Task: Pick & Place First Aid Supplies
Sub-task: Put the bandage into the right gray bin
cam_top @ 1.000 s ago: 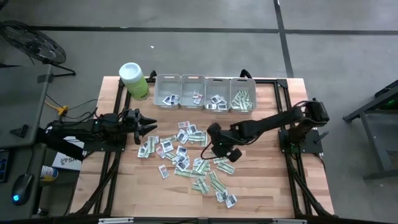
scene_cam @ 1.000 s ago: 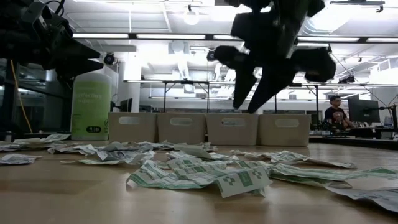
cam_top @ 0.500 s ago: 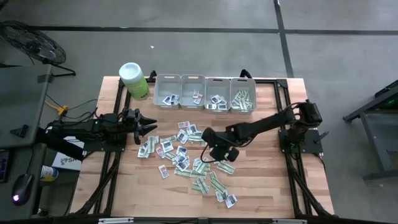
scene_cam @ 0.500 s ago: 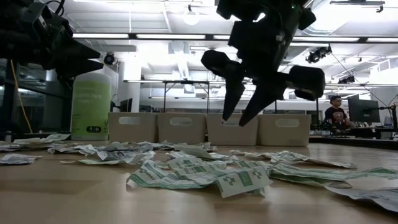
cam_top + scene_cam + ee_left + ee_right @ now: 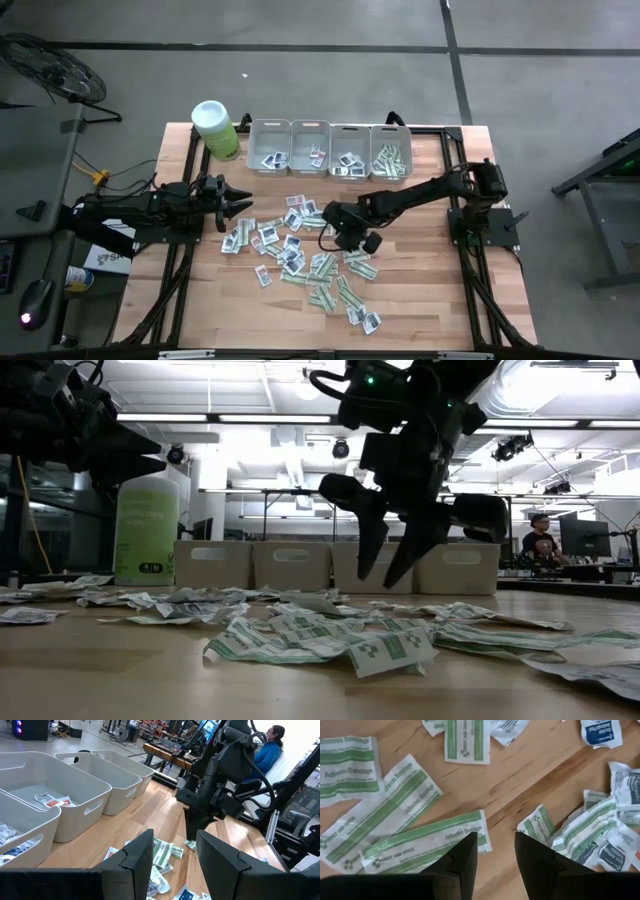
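The first aid supplies [image 5: 300, 250] lie scattered flat on the wooden table's middle: squarish white packets and longer green-and-white strips. My right gripper [image 5: 340, 238] hangs open a little above them [image 5: 395, 565], pointing steeply down. In the right wrist view its fingertips [image 5: 495, 860] stand over bare wood, with a green-and-white strip [image 5: 427, 845] beside one finger and a heap of packets [image 5: 590, 835] beside the other. My left gripper [image 5: 240, 205] waits open at the table's left, level and clear of the table [image 5: 172, 855].
Several grey bins [image 5: 330, 150] in a row at the far edge hold sorted packets. A lime-green canister [image 5: 215, 128] stands to their left. A person [image 5: 540, 535] sits in the room beyond the table.
My right gripper has sunk toward the packets and drifted toward the table's left, rolling about its own axis as it went. Its fingers stay as far apart as before. No packet has moved.
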You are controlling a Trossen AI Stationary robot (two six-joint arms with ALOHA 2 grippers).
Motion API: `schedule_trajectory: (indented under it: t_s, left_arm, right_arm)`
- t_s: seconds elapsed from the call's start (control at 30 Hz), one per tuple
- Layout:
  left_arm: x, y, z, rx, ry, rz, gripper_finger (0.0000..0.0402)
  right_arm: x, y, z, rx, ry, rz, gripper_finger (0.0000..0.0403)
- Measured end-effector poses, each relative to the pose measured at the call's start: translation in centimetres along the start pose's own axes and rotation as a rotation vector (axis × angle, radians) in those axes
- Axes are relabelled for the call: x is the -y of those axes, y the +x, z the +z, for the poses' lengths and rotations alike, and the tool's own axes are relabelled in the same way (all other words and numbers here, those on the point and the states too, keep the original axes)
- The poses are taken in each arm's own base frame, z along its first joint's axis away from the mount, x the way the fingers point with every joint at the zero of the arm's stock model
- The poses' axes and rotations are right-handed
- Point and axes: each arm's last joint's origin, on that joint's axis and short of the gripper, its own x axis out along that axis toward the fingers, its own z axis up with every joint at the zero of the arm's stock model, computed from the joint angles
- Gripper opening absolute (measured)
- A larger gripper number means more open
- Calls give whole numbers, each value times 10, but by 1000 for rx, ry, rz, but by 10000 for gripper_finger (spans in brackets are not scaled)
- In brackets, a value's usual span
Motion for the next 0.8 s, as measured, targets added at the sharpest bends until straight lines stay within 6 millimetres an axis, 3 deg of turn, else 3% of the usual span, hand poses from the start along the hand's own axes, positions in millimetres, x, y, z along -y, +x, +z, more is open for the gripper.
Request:
schedule_trajectory:
  t_s: [0.33, 0.57, 0.8]
  left_arm:
    - [0, 0, 0, 0, 0, 0, 150]
    - [0, 0, 0, 0, 0, 1, 150]
    - [0, 0, 0, 0, 0, 0, 150]
  right_arm:
    - [1, 7, -3, -4, -42, 49, 124]
    - [12, 9, 3, 3, -66, 75, 124]
    - [5, 13, -3, -53, -53, 163, 124]
